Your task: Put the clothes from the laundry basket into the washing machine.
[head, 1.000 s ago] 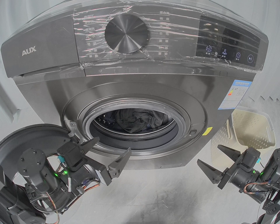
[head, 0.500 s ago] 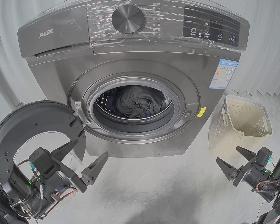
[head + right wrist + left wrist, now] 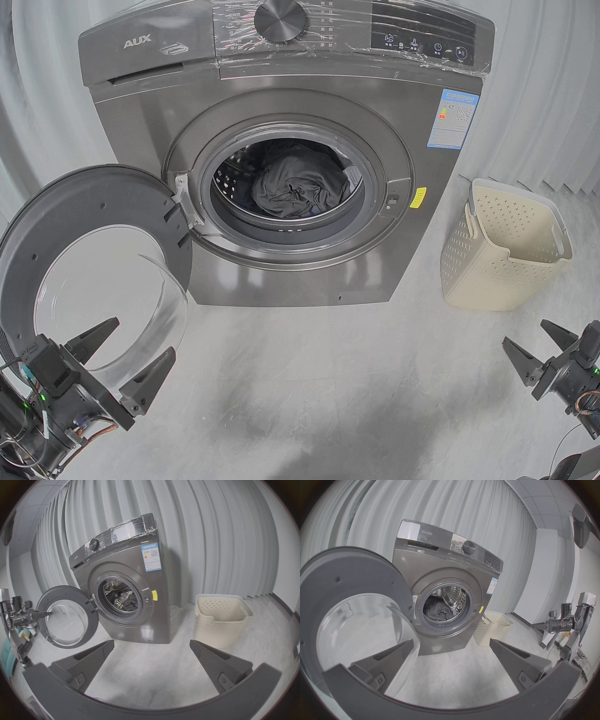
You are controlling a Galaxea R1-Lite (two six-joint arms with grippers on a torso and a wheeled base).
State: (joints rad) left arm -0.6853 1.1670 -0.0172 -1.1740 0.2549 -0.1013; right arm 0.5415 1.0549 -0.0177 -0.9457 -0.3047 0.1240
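The washing machine [image 3: 144, 119] stands with its door [image 3: 94, 200] swung wide on the hinge at the left of the drum opening; this leaves the opening unobstructed for loading. The clothes [image 3: 300, 184], a dark crumpled heap, lie inside the drum, piled toward the front lip and just behind the door seal. The laundry basket [image 3: 500, 250] sits on the floor just beside the machine's right side, upright; the parts of its interior that show hold no garment, so the transfer is judged complete or nearly so. The left gripper [image 3: 144, 337] hangs in front of the open door, well clear of the machine, fingers spread apart and holding nothing. The right gripper [image 3: 525, 333] hangs in front of the basket, also well clear of the machine, fingers likewise apart and empty. Caution: the heap lies close to the seal; fabric may be pinched if the door is shut without pushing it deeper.
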